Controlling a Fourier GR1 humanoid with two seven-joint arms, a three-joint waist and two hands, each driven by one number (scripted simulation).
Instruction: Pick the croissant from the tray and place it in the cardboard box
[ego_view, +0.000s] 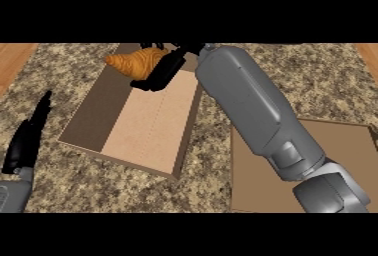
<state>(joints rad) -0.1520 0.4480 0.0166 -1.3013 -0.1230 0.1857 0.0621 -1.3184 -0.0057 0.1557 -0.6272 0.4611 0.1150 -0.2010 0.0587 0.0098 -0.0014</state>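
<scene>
A golden-brown croissant (135, 62) hangs over the far end of the open cardboard box (111, 125), with my right hand (167, 66) curled round its right side. My right forearm stretches diagonally from the lower right across the box's right wall. The box's floor below the croissant is bare. At the left edge my left hand (26, 140) rests open, fingers pointing up, apart from the box. The brown tray (339, 145) lies flat at the lower right, partly hidden by my right forearm.
The counter (310, 80) is speckled granite, with wooden strips (15, 60) showing at the far left and far right corners. Between the box and the tray runs a narrow gap of counter.
</scene>
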